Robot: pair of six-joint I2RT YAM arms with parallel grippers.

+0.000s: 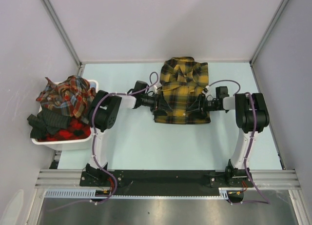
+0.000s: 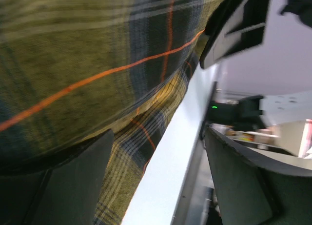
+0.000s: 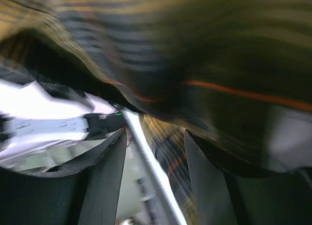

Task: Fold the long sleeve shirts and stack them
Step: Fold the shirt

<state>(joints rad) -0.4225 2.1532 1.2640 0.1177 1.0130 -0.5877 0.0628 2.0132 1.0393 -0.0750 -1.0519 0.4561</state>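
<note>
As red-toned plaid shirts point(image 1: 68, 95) wait heaped in a white bin point(image 1: 63, 143) at left, the left gripper point(image 1: 162, 104), fingers spread, meets one side of the mustard shirt point(image 1: 184, 86) lying folded on the table point(image 1: 141, 142), while the right gripper point(image 1: 200, 105), likewise unclenched, noses its opposite side. Folding appears nearly done; the next move likely calls for gripping both sides and shifting it to a stacking spot.

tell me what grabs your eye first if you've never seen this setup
A mustard-yellow plaid shirt lies folded on the table, central and toward the far side, with the left tool and right tool pressed in at its two side edges. At the left edge sits a white bin heaped with red plaid shirts.
</note>
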